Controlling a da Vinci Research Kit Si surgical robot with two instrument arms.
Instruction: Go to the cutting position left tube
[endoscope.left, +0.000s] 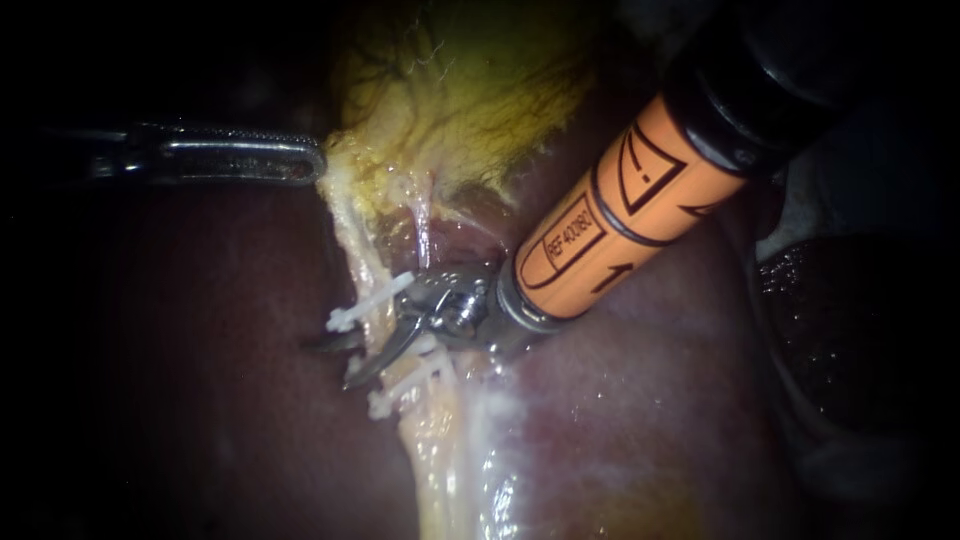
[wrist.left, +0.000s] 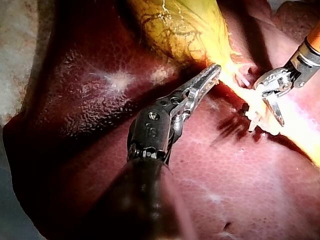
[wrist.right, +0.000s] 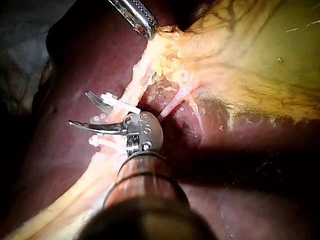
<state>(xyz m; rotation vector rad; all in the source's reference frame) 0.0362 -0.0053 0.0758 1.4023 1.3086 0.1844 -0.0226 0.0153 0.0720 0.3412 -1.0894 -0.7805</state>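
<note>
So in the endoscope view the left tube (endoscope.left: 358, 245) is that pale yellowish strand just left of centre. It runs from the gallbladder's (endoscope.left: 470, 90) ragged edge at about 11 o'clock down towards 6 o'clock, lying on the dark red liver (endoscope.left: 180, 380). It's got white clips on it: an upper clip (endoscope.left: 372, 300) and, a little further down, the lower clips (endoscope.left: 405, 385) bunched close together.

The right instrument (endoscope.left: 332, 364) comes in from 2 o'clock on a fat orange shaft, and its two curved blades are spread apart. They reach across the left tube right in the stretch between the upper clip and the lower clips. The right wrist view shows it too, one blade just beside the upper clip and the other below it. Can't tell if either blade is actually touching the tube yet.

The left instrument (endoscope.left: 316, 164) comes in from 9 o'clock, jaws pressed together and pinching the pale fatty edge of the gallbladder.

There's also a thin tube (endoscope.left: 422, 225) just right of the left tube, with nothing on it.
</note>
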